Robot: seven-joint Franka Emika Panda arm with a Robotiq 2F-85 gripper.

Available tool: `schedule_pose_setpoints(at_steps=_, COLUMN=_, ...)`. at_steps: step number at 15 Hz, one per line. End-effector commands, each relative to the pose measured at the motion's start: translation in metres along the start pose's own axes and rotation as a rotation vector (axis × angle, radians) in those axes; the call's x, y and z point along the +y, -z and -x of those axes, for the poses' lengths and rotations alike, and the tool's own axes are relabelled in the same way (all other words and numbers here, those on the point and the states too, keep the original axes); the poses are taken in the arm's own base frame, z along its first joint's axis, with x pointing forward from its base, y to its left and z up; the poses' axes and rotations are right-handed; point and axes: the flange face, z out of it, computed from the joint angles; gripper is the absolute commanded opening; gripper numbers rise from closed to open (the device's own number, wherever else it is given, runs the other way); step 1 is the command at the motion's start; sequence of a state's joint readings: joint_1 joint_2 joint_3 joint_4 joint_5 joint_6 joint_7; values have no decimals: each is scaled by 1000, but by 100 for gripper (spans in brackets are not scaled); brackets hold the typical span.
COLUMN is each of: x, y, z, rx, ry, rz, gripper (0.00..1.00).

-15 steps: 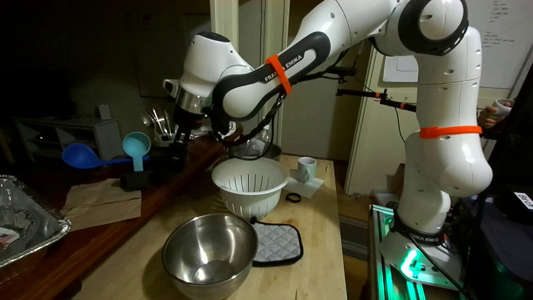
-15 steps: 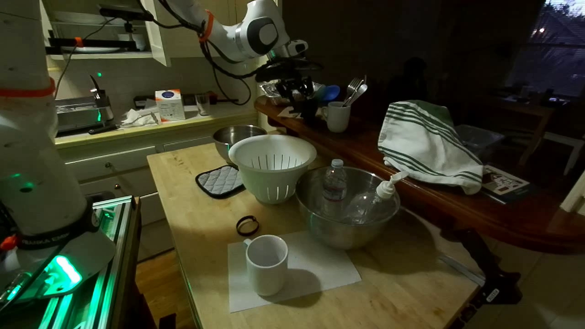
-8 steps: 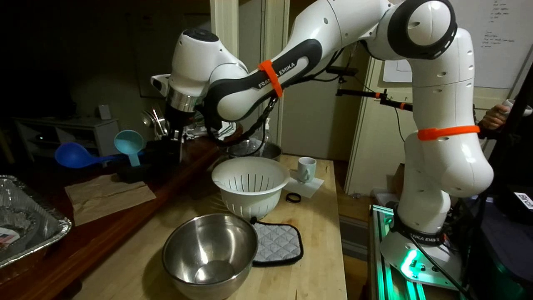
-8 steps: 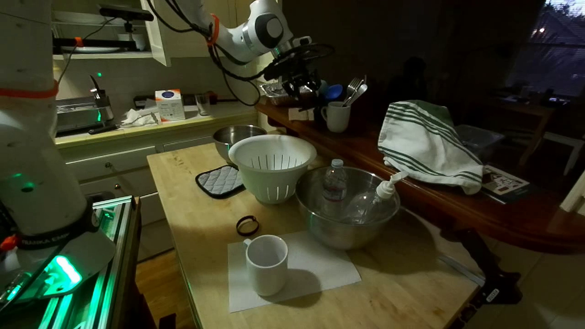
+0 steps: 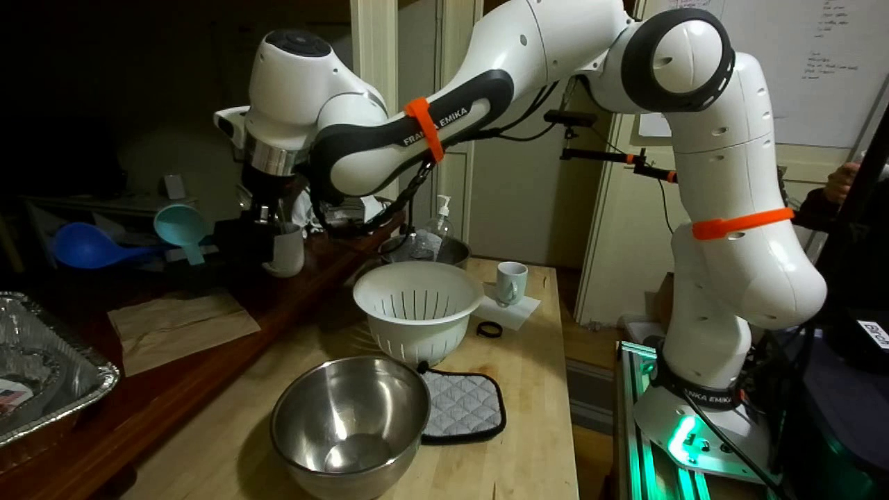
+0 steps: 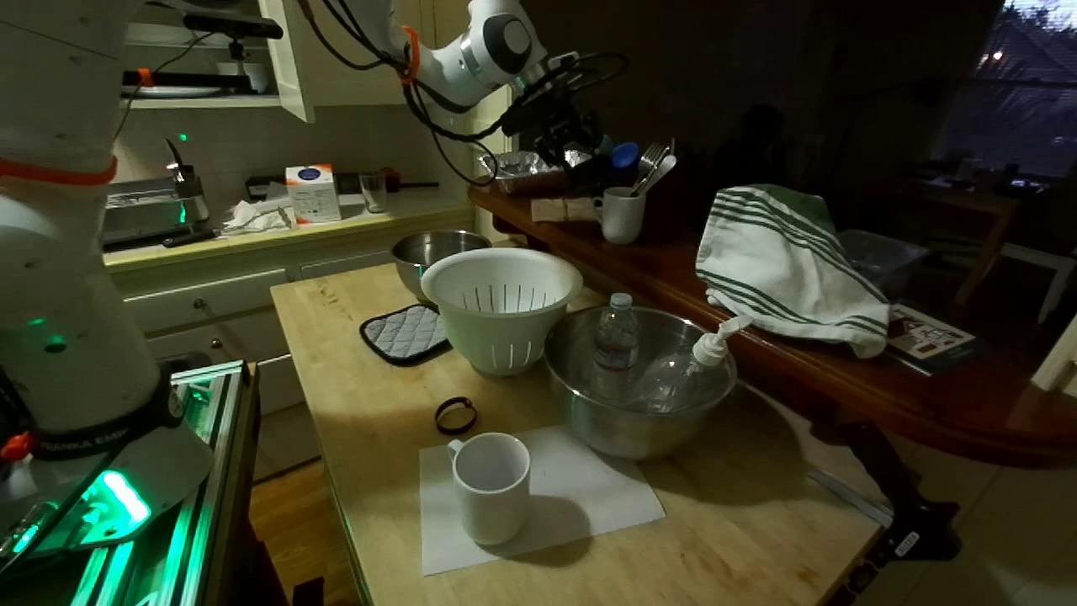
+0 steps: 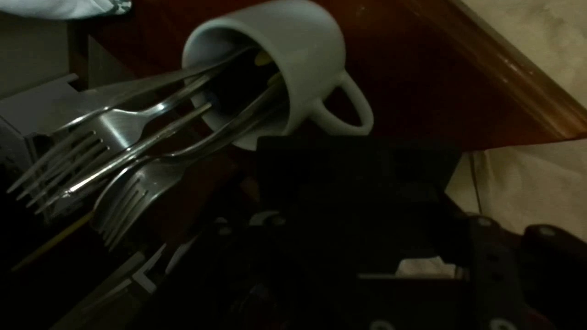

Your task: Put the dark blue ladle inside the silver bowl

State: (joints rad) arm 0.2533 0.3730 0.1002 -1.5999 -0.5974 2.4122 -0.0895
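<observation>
The dark blue ladle (image 5: 87, 244) is in the air over the dark counter, handle running into a black holder (image 5: 239, 241) at my gripper (image 5: 258, 226). A paler teal scoop (image 5: 180, 225) sticks out of the same dark mass. The ladle's cup also shows in an exterior view (image 6: 624, 155). In the wrist view the holder (image 7: 357, 167) spans the jaws, which appear shut on it; the fingertips are lost in the dark and the ladle is hidden. The silver bowl (image 5: 351, 392), empty, stands on the wooden table, lower and nearer that camera; it also shows in an exterior view (image 6: 437, 246).
A white mug of cutlery (image 7: 316, 50) stands close beside my gripper. A foil tray (image 5: 76, 347) and brown paper (image 5: 180, 330) lie on the counter. A white colander (image 5: 417, 340) stands behind the silver bowl. Another steel bowl (image 6: 639, 438) holds bottles.
My gripper, the ladle, the teal scoop and the black holder have moved together up and further out over the counter. The brown paper has shifted and shows more. The silver bowl has not moved.
</observation>
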Motion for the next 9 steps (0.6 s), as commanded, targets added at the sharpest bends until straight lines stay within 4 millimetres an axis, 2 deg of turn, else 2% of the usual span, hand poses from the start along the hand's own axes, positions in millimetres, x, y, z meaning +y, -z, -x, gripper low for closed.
schedule_pose_setpoints(at_steps=1, x=-9, y=15, z=-20, rx=-10, ry=8, rz=-10, gripper=41)
schedule_pose_setpoints(at_steps=5, x=-27, y=49, z=-21, rx=-57, ry=28, rz=-66, gripper=41)
schedule_pose_setpoints(at_steps=7, x=-28, y=70, z=-16, rx=-91, ry=9, rz=-86, gripper=41)
schedule_pose_setpoints(at_steps=9, x=-19, y=95, z=-7, rx=-126, ry=-43, rz=-82, gripper=41)
